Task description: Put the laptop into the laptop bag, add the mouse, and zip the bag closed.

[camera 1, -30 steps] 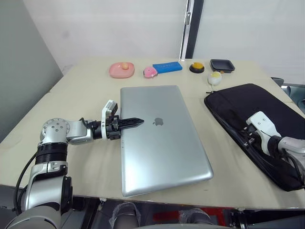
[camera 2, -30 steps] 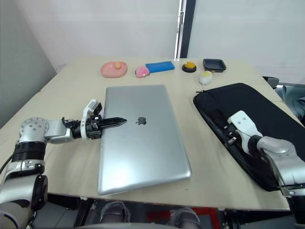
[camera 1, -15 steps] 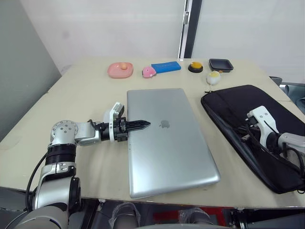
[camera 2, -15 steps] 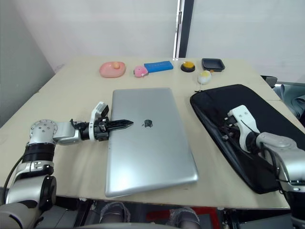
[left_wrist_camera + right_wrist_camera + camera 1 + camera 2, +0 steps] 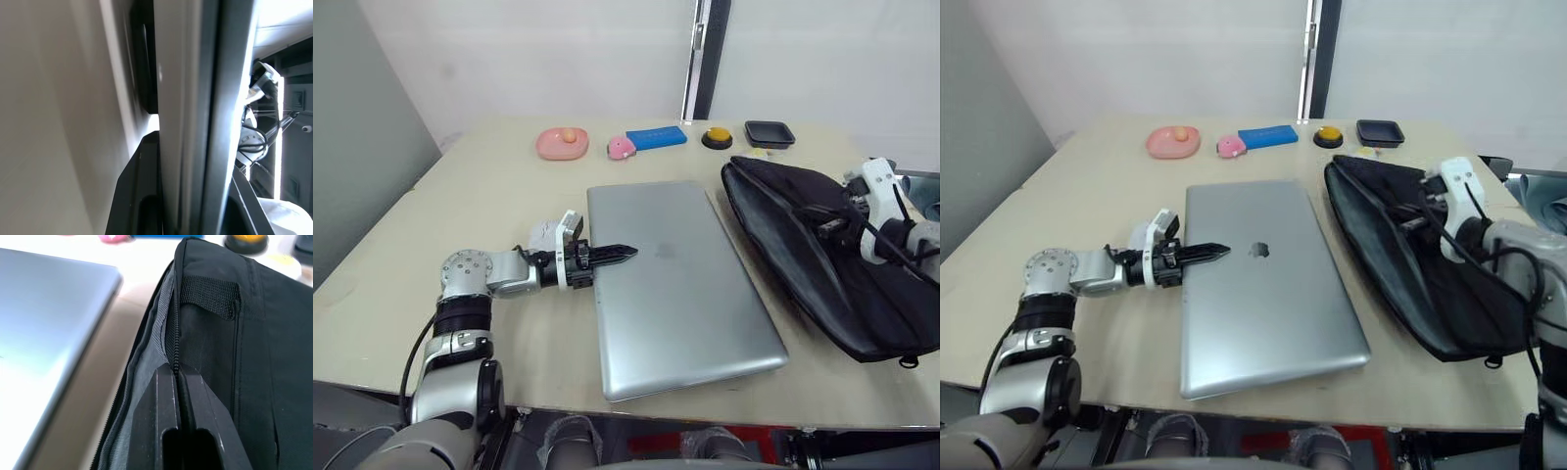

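the left pincer (image 5: 619,253) is clamped on the left edge of the laptop (image 5: 680,279), one black finger lying on top of the silver lid and pointing toward the pale logo, the other under the slab; the left wrist view shows the thin metal edge (image 5: 188,122) pinched between the two fingers. the laptop is closed, its left edge held up off the desk (image 5: 499,196), stretching away from that pincer toward the robot's right, its near corner reaching the desk's front edge. the right pincer (image 5: 177,382) is shut tight on the zipper edge of the laptop bag (image 5: 813,255), its fingers pressed together over the zipper track just below a black strap loop (image 5: 210,296). in the head views the right pincer (image 5: 1420,211) holds the bag's upper flap lifted, so the bag gapes open on the side facing the laptop, the dark lining showing beneath the raised edge; the rest of the bag rests on the desk below and behind that pincer. the laptop's right edge sits just beside the bag's mouth, apart from it. beyond both pincers, along the far side of the desk, stand a pink dish (image 5: 562,143), a small pink toy (image 5: 622,148), a blue block (image 5: 656,137), an orange button (image 5: 716,137) and a small black tray (image 5: 770,133). a pale bit just past the bag's far corner may be the mouse, too hidden to tell.
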Robot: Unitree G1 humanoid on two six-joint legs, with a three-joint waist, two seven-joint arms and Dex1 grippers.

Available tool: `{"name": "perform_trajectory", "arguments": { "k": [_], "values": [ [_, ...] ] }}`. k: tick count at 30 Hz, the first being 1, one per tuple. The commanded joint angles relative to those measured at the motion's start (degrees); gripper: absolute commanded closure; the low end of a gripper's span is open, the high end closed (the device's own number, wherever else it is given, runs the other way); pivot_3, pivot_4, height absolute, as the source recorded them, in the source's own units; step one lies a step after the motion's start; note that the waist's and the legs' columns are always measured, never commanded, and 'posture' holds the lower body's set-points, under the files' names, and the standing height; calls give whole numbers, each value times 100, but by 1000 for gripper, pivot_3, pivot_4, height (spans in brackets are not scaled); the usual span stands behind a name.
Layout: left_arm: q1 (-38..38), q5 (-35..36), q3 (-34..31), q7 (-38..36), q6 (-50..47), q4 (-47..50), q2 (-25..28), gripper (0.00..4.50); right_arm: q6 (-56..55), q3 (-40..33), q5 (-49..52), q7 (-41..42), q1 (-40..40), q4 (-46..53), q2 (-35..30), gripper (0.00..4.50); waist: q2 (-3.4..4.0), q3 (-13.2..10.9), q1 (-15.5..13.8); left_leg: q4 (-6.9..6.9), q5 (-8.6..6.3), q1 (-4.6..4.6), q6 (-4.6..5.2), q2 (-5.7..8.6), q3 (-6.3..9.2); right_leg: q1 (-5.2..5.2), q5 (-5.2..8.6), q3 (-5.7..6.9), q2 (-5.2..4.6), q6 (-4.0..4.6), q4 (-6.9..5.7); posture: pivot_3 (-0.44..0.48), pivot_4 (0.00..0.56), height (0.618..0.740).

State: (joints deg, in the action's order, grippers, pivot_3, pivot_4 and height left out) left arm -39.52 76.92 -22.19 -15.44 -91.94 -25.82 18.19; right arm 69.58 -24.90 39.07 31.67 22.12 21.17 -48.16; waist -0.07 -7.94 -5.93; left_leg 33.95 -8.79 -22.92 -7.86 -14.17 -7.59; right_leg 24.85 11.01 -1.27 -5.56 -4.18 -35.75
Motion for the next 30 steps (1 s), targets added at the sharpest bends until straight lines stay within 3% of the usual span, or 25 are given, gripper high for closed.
{"name": "perform_trajectory", "arguments": {
  "k": [1, 9, 15, 30],
  "values": [
    [-386, 605, -444, 248, 105, -16, -290, 4141, 274, -327, 240, -207, 134, 224, 60, 4479, 0, 0, -23, 0, 1, -2, 1, 1, 0, 0, 0, 0, 0, 0, 2, 0, 150, 740],
    [-638, 1336, -706, 1280, 312, -262, -668, 4141, 442, -260, 328, -517, 27, 253, 197, 4479, 0, 0, -14, -1, 0, -3, -2, 2, 0, 1, -2, 0, 0, -3, 3, 0, 150, 740],
    [-326, 1306, -521, 1440, 284, -189, -590, 4141, 498, -391, 528, -637, 177, 210, 289, 4479, 0, 0, -16, -3, -1, -1, -4, 2, 0, 0, -4, -1, 0, -8, 4, 0, 150, 740],
    [-432, 1396, -389, 1907, 842, -85, -1177, 4141, 459, -352, 947, -574, 160, 389, 252, 4479, 0, -1, -19, -3, -1, -3, -4, 2, 0, 0, -10, -1, 0, -18, 11, 0, 150, 740]
  ]
}}
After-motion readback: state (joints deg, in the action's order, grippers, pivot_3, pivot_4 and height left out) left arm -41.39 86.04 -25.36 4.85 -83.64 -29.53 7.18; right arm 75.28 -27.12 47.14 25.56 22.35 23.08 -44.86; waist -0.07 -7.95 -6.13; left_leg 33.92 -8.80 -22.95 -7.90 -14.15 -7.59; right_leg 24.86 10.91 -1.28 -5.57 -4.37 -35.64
